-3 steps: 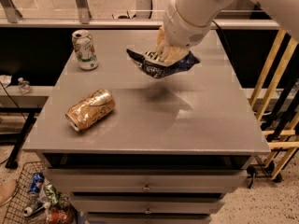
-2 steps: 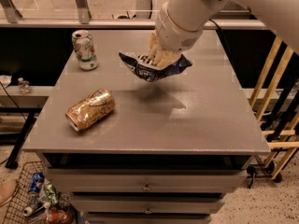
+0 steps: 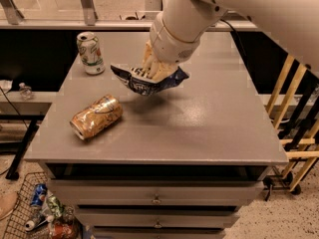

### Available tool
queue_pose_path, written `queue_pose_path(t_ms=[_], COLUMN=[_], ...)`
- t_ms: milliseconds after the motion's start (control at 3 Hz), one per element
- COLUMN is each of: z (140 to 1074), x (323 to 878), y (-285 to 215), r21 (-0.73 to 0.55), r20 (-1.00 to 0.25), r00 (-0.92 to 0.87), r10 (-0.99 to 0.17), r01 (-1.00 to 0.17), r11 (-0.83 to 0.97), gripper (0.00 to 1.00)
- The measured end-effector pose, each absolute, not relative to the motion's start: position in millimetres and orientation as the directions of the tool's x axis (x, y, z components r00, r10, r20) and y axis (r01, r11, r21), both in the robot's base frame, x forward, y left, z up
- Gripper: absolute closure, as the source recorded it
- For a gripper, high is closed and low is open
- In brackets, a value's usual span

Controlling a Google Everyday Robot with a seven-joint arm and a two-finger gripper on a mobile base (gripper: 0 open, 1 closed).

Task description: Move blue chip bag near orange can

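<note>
My gripper (image 3: 153, 71) is shut on the blue chip bag (image 3: 144, 81), a crinkled navy bag with white lettering, and holds it just above the grey table (image 3: 214, 118), near its middle. The orange can (image 3: 96, 117) lies on its side, dented, at the front left of the table. The bag hangs to the right of the can and a little behind it, apart from it. The white arm comes down from the upper right and hides the back of the bag.
A white-and-green can (image 3: 90, 53) stands upright at the back left of the table. Drawers run below the table's front edge. A wire basket of cans (image 3: 40, 213) sits on the floor at the lower left. A wooden rack (image 3: 296, 128) stands to the right.
My gripper has carried the blue chip bag to the left and towards the front, lower over the table and closer to the orange can. The cans have not moved.
</note>
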State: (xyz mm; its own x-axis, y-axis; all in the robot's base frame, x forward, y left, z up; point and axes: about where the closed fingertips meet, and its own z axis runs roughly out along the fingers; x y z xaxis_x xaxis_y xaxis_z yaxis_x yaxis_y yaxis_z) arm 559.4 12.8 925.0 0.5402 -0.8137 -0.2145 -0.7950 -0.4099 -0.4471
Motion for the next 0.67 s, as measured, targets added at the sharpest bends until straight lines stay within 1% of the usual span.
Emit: queue_pose_path(t_ms=[667], z=[909.4], x=[546.6], y=[29.1], r21=[-0.419], r20=[-0.28], r00=[0.561], r10=[-0.779], r01=[-0.801], r11=[-0.427], gripper=[1.0])
